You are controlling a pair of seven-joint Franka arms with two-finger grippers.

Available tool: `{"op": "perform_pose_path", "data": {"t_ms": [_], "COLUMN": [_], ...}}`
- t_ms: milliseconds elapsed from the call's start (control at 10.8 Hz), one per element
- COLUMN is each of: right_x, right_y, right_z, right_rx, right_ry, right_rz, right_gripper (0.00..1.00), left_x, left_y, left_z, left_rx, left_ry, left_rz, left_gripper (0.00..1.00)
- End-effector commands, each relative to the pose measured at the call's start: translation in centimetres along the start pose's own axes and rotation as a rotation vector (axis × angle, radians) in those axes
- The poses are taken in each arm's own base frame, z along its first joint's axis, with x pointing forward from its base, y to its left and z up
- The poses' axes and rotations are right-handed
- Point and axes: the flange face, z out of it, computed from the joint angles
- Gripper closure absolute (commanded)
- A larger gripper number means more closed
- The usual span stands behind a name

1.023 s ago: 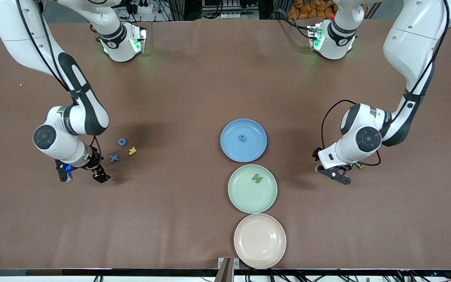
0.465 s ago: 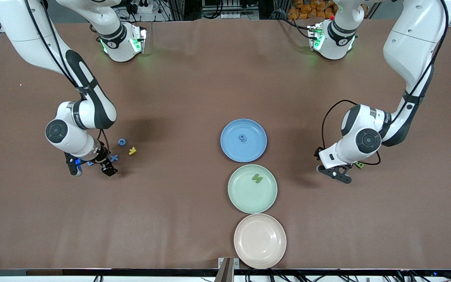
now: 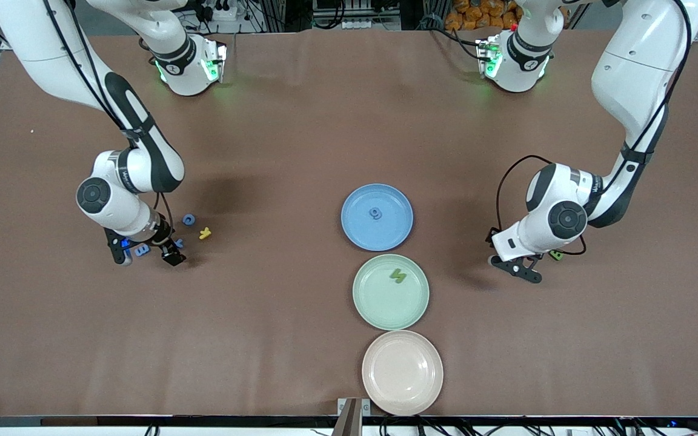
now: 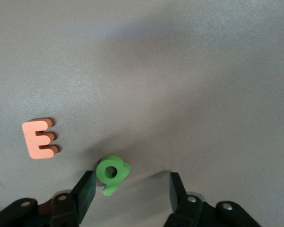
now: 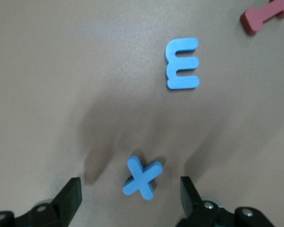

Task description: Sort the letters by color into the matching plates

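Since a second ago the right arm has swung in toward the small group of letters at its end of the table, while the left arm has hardly shifted and its fingers have drawn closer together.

The right gripper hangs low over the blue letters, its fingers spread wide and holding nothing. In the right wrist view a blue X lies flat on the table in the gap between them, touching neither. A blue E lies near it, and the end of a red piece shows at the edge of that view. Beside this gripper in the front view lie a blue round letter and a yellow letter, close together.

Three plates stand in a row at the middle of the table. The blue plate is farthest from the front camera and holds one small blue piece. The green plate comes next, with one green piece on it. The beige plate is nearest the camera.

The left gripper is low over the table toward its own arm's end. Its fingers stand apart, not pinching anything. A green 9 lies on the table just off the fingertips, close beside one of them and well clear of the other. An orange E lies near the 9. In the front view another small green piece shows beside this arm's wrist.
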Motion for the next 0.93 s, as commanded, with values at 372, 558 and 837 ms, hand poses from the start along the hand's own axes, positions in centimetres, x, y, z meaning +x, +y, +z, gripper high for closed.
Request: {"op": "perform_pose_path", "data": {"t_ms": [372, 558, 837], "right_x": [-0.8, -0.6, -0.1], "right_y": [1.7, 1.8, 1.9], "right_z": [-0.4, -0.5, -0.6], "right_rx": [0.007, 0.008, 0.012], "right_ry": [0.010, 0.011, 0.015], "right_rz": [-0.079, -0.092, -0.108], "right_gripper": [0.48, 0.49, 0.49], "left_x": [0.6, 0.6, 1.3], "left_y": [-0.7, -0.7, -1.1], "left_z": [0.6, 0.6, -0.6], "left_rx": [0.030, 0.030, 0.038], "left_ry": [0.009, 0.007, 0.032], "left_rz": [0.003, 0.001, -0.011], "left_gripper": [0.51, 0.90, 1.00]}}
